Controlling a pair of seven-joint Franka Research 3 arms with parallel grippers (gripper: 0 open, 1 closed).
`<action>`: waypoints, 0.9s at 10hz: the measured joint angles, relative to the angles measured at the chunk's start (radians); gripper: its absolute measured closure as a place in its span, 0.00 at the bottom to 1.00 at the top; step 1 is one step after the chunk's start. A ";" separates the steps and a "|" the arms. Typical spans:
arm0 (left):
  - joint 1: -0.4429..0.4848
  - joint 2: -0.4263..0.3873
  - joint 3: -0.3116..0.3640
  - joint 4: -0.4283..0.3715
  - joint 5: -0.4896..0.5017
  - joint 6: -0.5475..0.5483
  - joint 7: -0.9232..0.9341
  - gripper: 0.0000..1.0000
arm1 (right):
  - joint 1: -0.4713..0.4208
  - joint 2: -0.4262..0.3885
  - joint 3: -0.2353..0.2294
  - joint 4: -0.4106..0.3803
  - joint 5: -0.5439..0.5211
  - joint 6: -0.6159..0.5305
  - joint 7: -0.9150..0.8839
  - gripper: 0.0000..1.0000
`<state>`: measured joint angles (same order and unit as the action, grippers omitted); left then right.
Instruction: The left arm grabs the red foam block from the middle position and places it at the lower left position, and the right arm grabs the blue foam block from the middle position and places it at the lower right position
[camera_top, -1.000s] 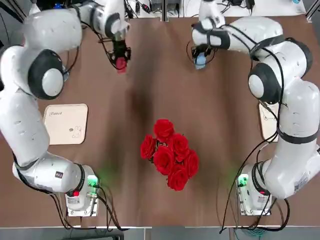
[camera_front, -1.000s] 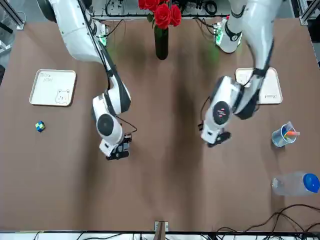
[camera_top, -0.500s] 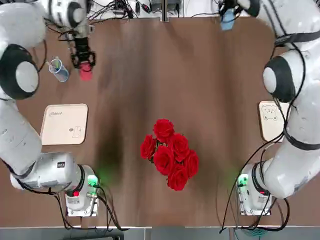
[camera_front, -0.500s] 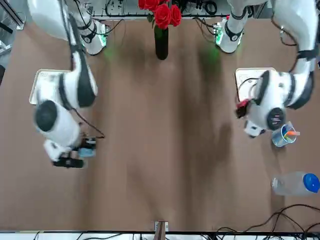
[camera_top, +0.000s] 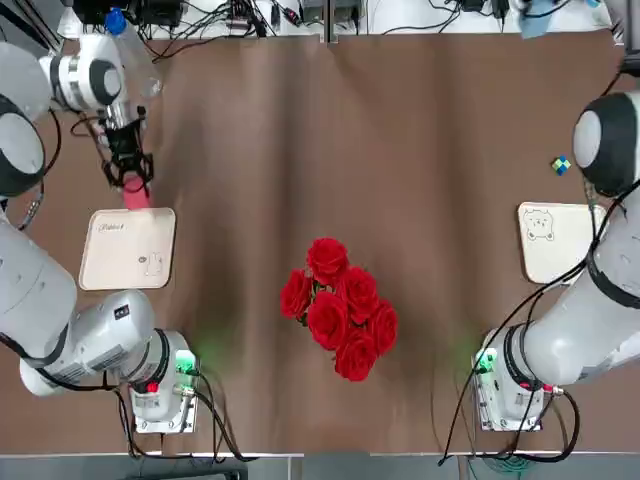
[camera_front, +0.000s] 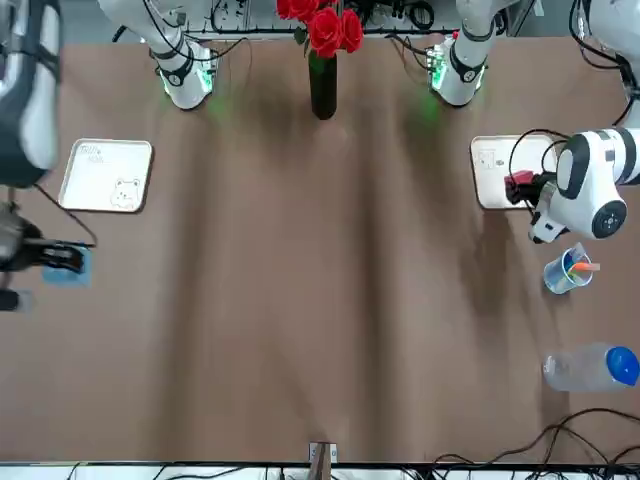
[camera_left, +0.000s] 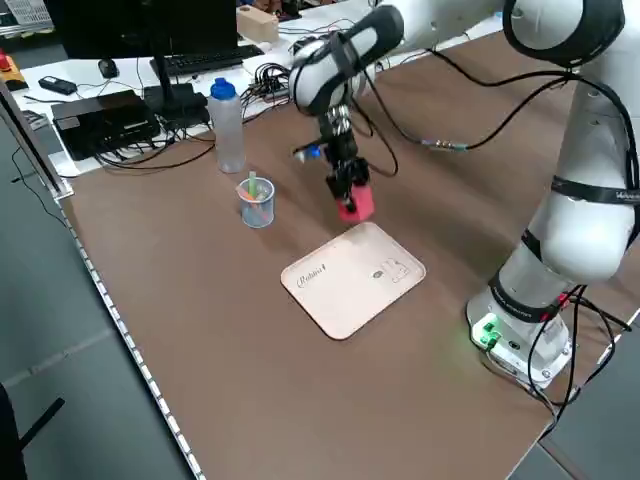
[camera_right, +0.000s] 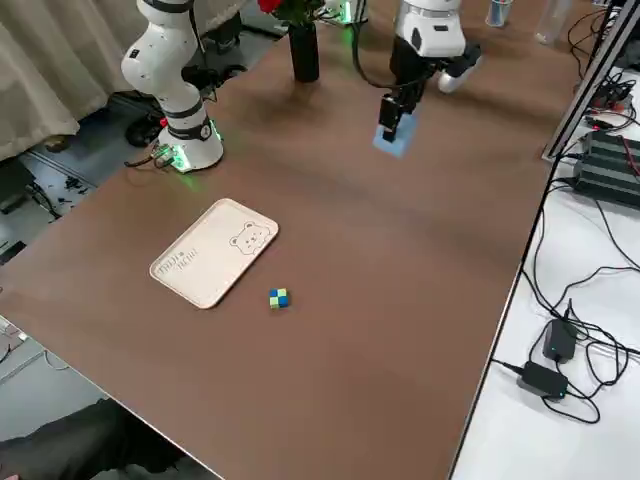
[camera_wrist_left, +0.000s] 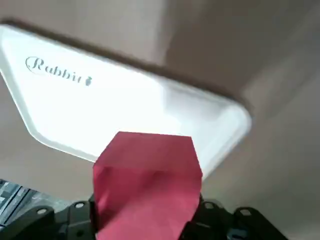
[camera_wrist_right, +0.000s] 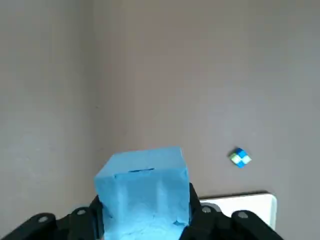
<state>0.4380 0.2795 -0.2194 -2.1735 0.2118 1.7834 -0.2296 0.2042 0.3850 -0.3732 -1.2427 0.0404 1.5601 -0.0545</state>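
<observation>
The left gripper (camera_wrist_left: 147, 220) is closed on the red foam block (camera_wrist_left: 147, 185), which sits between its fingers above the worktop by the Rabbit tray (camera_left: 352, 280). The right gripper (camera_wrist_right: 145, 220) clamps the blue foam block (camera_wrist_right: 145, 195) between its fingers, raised over the worktop (camera_right: 330, 370).

The vase of roses (camera_top: 340, 305) stands between the two trays, the rabbit tray (camera_top: 128, 248) on the robot's left and the bear tray (camera_top: 556, 243) on its right. Beyond the rabbit tray stand the cup (camera_front: 568, 272) and, farther off, the bottle (camera_front: 590, 368); the tiny cube (camera_top: 561, 165) lies just beyond the bear tray.
</observation>
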 joint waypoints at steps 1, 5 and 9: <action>0.040 0.000 0.000 -0.046 0.026 0.024 0.020 0.37 | -0.044 -0.023 0.000 0.001 0.001 -0.047 -0.048 0.39; 0.106 -0.001 -0.002 -0.115 0.084 0.057 0.146 0.36 | -0.203 -0.108 0.001 -0.169 -0.024 -0.044 -0.213 0.41; 0.112 -0.029 -0.073 -0.110 0.085 0.068 0.158 0.00 | -0.266 -0.249 0.003 -0.618 -0.158 0.151 -0.299 0.41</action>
<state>0.5497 0.2509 -0.2921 -2.2840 0.2965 1.8517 -0.0712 -0.0615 0.1356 -0.3699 -1.8604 -0.1173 1.7113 -0.3535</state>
